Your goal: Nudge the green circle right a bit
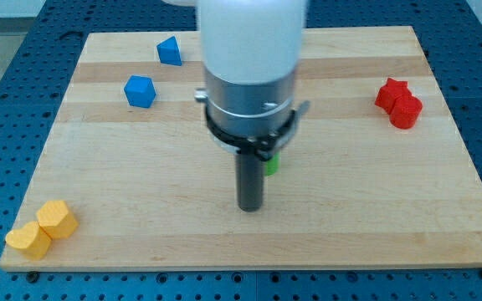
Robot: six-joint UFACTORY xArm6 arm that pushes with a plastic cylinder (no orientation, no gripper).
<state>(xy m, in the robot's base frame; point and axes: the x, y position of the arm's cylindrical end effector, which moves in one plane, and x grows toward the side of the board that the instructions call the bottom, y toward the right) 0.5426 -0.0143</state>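
Near the desk's [141,217] middle, my tip [250,208] stands just left of a green block [271,164], mostly hidden behind the rod and arm housing, so its shape and facing cannot be told. No claw shows. Blue blocks [140,90] sit upper left, yellow blocks [57,219] lower left, red blocks [398,102] right.

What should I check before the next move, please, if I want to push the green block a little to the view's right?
1. My tip in view: ok.
2. Small green block in view: only a sliver shows beside the rod; shape cannot tell.
3. Tip touching green block: cannot tell.
4. Tip on the block's left side for a rightward push: not ok, it sits lower-left.
5. Wooden board right of the green block free of blocks: ok.
6. Two red blocks far off: ok.
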